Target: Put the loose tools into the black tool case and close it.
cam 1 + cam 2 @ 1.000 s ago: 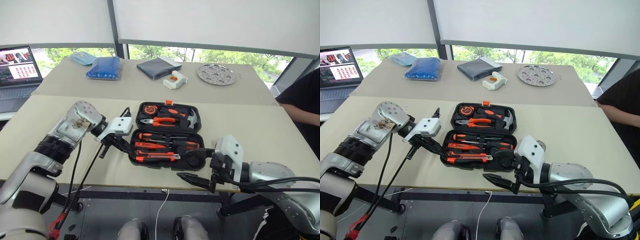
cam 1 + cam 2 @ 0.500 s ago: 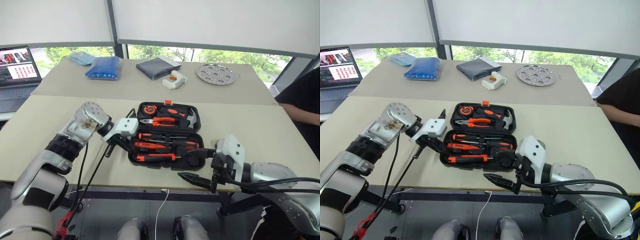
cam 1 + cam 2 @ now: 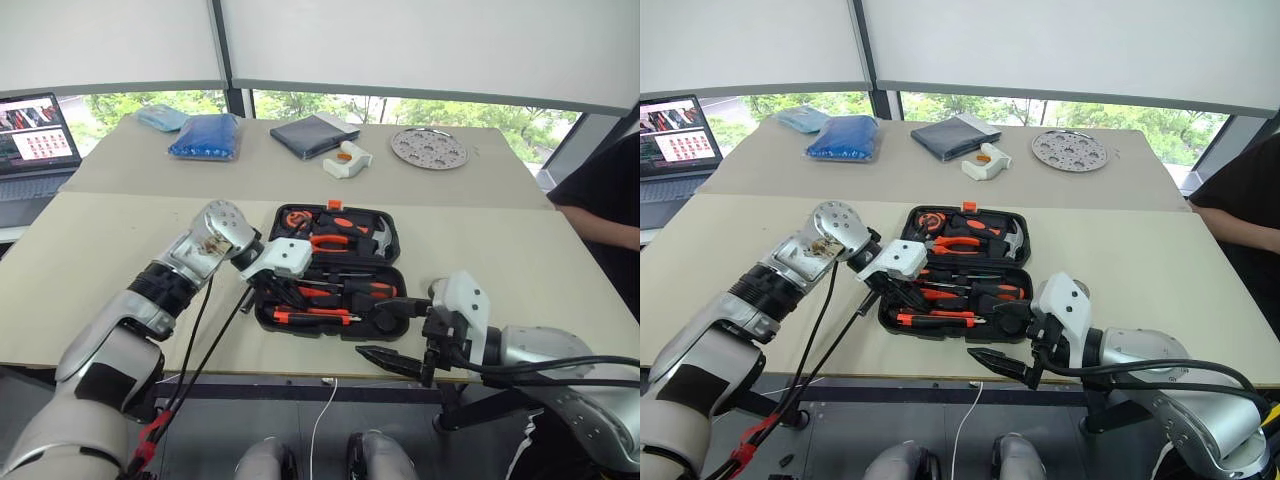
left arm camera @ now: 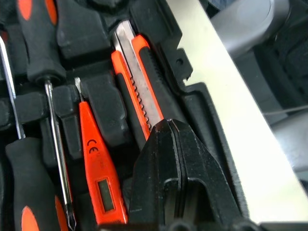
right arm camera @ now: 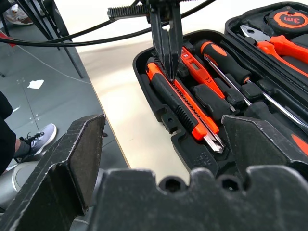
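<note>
My right pincer point(image 3: 1002, 362) hangs just past the near edge of the table point(image 3: 90, 250), its two black fingers spread as wide as they go and holding nothing; the near right corner of the black tool case point(image 3: 388, 232) lies just ahead of it. Through the right wrist view the case sits between my spread fingers, well beyond them, untouched.

My left pincer point(image 5: 165, 57) is pinched fully shut, with nothing between the fingers. It slants down into the near half of the open case, and its tips meet the orange-black utility knife point(image 5: 180, 103) near the end that lies to my left. In the right wrist view the tips seem to rest on the knife's back; I cannot tell how firmly they press.

The knife lies flat in the slot closest to me, its long axis running along the case's near wall, left to right across my front, with its metal blade end pointing away from my left pincer, toward my right arm. Just beyond the knife, on the far side of my left fingertips, lies the slim red screwdriver point(image 4: 96, 166), parallel to it. Past that again lie the two black-and-orange screwdrivers point(image 4: 36, 43), also parallel, their shafts along the same line. An empty round slot sits in the near right corner of the case, far along the knife from my left pincer and close ahead of my right one. The lid half lies open flat beyond, farthest from both pincers.
</note>
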